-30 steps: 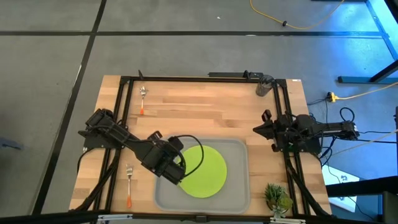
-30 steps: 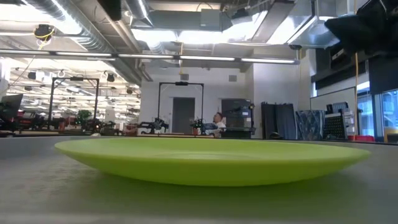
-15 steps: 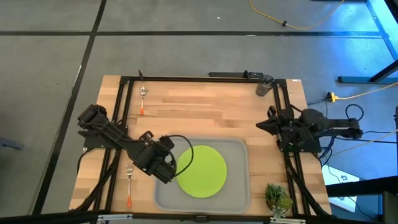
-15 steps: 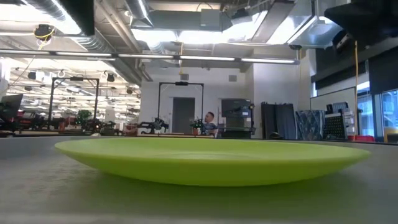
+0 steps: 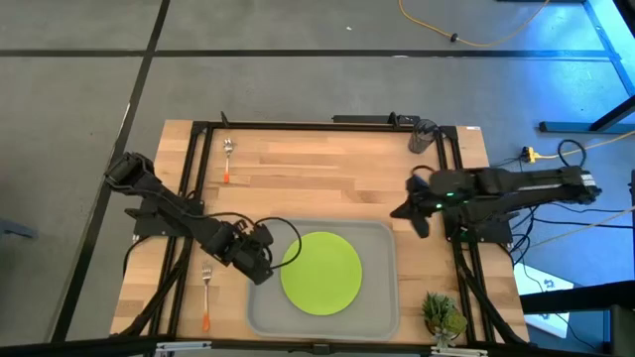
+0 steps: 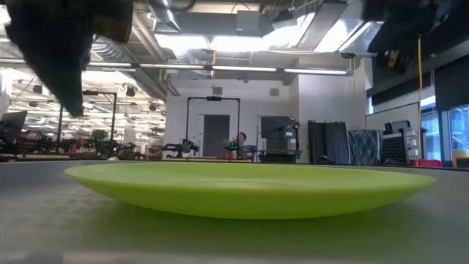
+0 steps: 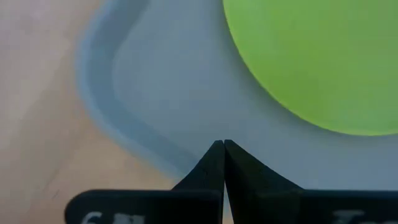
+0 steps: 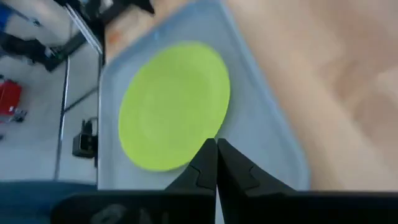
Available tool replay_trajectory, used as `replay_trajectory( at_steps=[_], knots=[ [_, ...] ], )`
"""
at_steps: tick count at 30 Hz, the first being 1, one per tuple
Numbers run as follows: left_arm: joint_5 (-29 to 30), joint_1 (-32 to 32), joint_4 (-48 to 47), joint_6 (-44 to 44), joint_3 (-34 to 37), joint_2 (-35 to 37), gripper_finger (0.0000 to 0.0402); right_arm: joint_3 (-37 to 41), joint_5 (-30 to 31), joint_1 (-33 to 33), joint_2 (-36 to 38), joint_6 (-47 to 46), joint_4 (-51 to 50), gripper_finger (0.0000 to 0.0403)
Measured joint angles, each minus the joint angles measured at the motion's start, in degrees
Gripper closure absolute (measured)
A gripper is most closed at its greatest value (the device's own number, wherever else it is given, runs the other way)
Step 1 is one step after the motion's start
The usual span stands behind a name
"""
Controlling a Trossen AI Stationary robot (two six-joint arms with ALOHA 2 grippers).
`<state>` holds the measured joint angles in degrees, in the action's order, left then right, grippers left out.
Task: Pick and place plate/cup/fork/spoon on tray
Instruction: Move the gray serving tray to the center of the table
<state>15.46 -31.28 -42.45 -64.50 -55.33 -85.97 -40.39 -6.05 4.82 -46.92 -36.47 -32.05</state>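
Observation:
The lime-green plate (image 5: 320, 272) lies flat on the light-grey tray (image 5: 387, 297) at the table's near middle; it also fills the low view (image 6: 242, 187). My left gripper (image 5: 264, 270) hovers shut over the tray's left rim (image 7: 106, 118), just left of the plate (image 7: 317, 56). My right gripper (image 5: 402, 211) is shut above the table just beyond the tray's far right corner, with the plate (image 8: 174, 102) ahead of it. The fork (image 5: 205, 294) lies left of the tray. The spoon (image 5: 227, 159) lies at the far left. The dark cup (image 5: 422, 136) stands at the far right.
A small green plant (image 5: 442, 315) stands at the near right corner. A black frame (image 5: 298, 126) runs along the table's far edge and both sides. Bare wood lies between the tray and the far edge.
My left gripper has drawn back from over the plate's left edge toward the table's left, to the tray's left rim. My right gripper has swung from the right edge toward the table's left, nearer the tray. The plate has stayed flat on the tray.

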Motion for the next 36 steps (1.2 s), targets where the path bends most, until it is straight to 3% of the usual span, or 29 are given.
replay_trajectory(
  at_steps=[6, 18, 23, 36],
  knots=[
    [-3.08, 2.03, 10.38, 4.68, 8.77, -0.66, 0.0401, -0.56, -2.17, 0.0, -14.09, -8.21, 1.92, 0.0402],
    [-3.32, 7.66, 12.78, 18.11, 12.82, -0.63, 0.0401, -0.49, -2.67, 0.0, -33.12, -16.05, 13.09, 0.0399],
    [-4.26, 11.19, 15.69, 24.6, 12.82, -0.63, 0.0401, -0.48, -2.64, -0.02, -38.9, -16.04, 15.23, 0.0398],
    [-5.9, 18.99, 17.85, 28.99, 13.88, -1.03, 0.0401, -0.6, 0.45, -2.8, -46.27, -12.74, 21.16, 0.0397]
  ],
)
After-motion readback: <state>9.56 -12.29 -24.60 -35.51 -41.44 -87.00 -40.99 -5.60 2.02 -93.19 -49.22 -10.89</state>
